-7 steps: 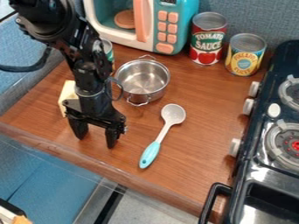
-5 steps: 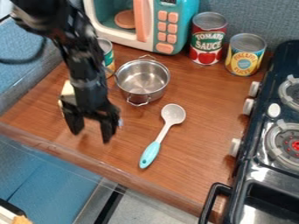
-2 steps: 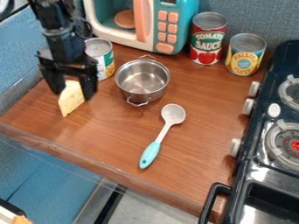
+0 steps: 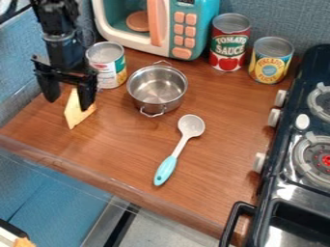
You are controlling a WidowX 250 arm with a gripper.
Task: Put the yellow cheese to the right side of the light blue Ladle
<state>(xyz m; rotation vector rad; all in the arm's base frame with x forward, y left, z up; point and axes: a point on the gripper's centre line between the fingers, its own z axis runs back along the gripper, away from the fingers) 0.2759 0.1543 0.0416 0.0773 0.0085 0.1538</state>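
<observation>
Black gripper point(image 4: 67, 95) hangs over the counter's far-left corner in view, its fingers spread wide apart. One finger overlaps the yellow cheese point(image 4: 75, 114); whether they touch, I cannot tell. Just beside stand a can point(image 4: 107, 66) and, past it, the metal pot point(image 4: 157, 90). Brown counter point(image 4: 119, 144) stretches between the cheese and the light blue-handled ladle point(image 4: 166, 170), whose handle points toward the front edge. Beyond the ladle, the stove point(image 4: 278, 144) borders the counter.
</observation>
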